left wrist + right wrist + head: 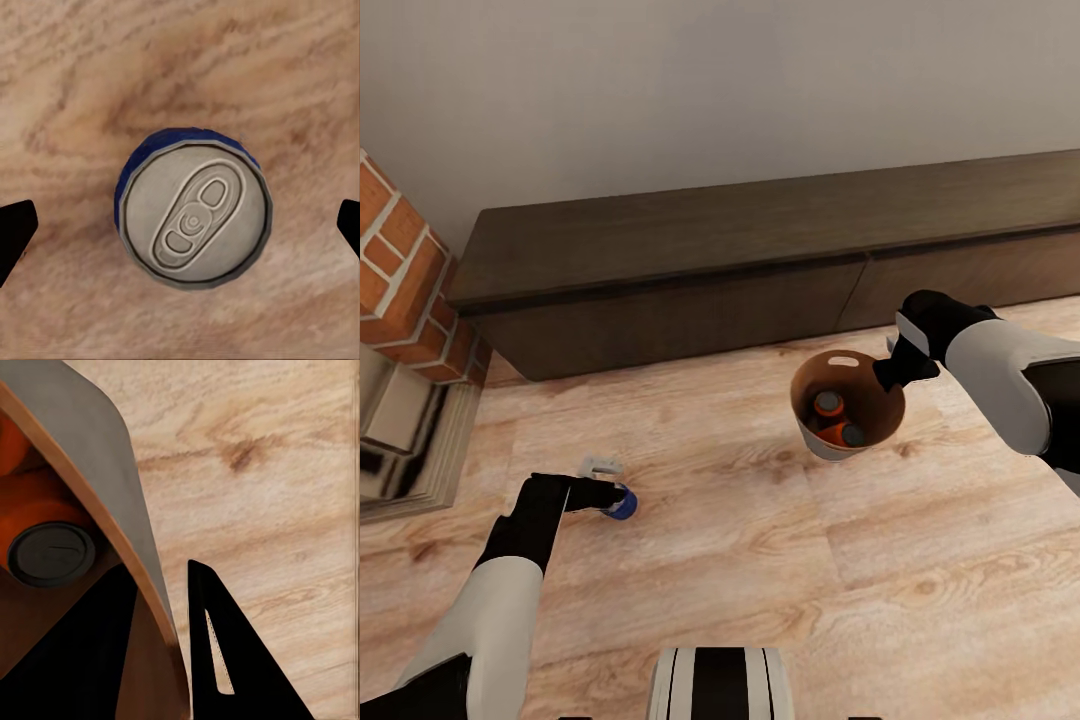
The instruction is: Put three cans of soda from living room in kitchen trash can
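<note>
Two cans sit inside the trash can (830,440): the orange can (844,433) and the dark reddish can (827,403), both lying low against its coppery inner wall. In the right wrist view the orange can (37,502) shows a dark end face and rests on the bucket's inside.

The blue can (623,502) stands upright on the wood floor (760,560), well apart from the trash can, toward the robot's left. In the left wrist view its silvery top (195,219) with the pull tab faces the camera, blue wall visible around the far edge.

Left pincer (610,496): directly over the blue can, jaws spread wide. The two dark fingertips (15,232) show at opposite edges of the wrist view, each clear of the can, so the pincer is open and touches nothing.

Right pincer (890,372): closed on the trash can's rim, on the side nearest the right arm. In the right wrist view one finger lies inside the wall (112,495) and the other finger (225,652) outside it, the wall pinched between them. The trash can appears held above the floor, tilted slightly.

Surroundings: a long dark low cabinet (760,260) runs along the pale wall beyond the trash can. A red-brick fireplace (400,270) stands at the far left.
</note>
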You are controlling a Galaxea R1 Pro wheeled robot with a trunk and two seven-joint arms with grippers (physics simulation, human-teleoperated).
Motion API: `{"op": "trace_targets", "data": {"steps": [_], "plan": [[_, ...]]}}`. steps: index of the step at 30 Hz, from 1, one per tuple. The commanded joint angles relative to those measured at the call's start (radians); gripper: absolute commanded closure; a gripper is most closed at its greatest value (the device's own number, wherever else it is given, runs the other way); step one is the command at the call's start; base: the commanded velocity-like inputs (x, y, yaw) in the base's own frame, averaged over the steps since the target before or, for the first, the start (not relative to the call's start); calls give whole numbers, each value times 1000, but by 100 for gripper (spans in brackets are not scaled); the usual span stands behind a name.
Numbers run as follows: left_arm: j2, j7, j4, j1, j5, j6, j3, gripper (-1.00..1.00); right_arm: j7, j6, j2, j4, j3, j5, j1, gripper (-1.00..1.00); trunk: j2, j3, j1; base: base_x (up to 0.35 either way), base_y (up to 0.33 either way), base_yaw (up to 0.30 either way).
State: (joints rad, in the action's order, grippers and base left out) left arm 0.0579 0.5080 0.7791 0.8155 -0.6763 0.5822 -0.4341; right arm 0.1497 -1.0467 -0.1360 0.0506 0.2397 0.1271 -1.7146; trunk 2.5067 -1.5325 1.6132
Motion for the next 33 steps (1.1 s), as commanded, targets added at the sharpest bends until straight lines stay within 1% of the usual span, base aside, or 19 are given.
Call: {"op": "trace_targets", "data": {"steps": [1,5,13,19,26,29,33], "plan": [[0,0,1,0,0,1,0,-100,0,0,0,0,-10,-10,0,100,0,0,0,266,0,0],[1,0,3,0,0,1,0,-100,0,0,0,0,-9,-9,0,100,0,0,0,148,0,0],[2,0,3,-1,0,1,0,-100,0,0,-1,0,-6,-9,0,100,0,0,0,23,0,0],[2,0,2,0,0,1,0,-100,0,0,-1,0,9,-10,0,100,1,-23,3,1,0,0],[3,0,3,0,0,1,0,-100,0,0,0,0,13,-9,0,100,1,-23,3,0,0,0],[3,0,3,0,0,2,0,-100,0,0,0,0,13,-9,0,100,2,-35,4,0,0,0],[3,0,-4,1,0,2,0,-100,0,0,10,0,14,-10,0,100,3,-50,6,0,0,0]]}}
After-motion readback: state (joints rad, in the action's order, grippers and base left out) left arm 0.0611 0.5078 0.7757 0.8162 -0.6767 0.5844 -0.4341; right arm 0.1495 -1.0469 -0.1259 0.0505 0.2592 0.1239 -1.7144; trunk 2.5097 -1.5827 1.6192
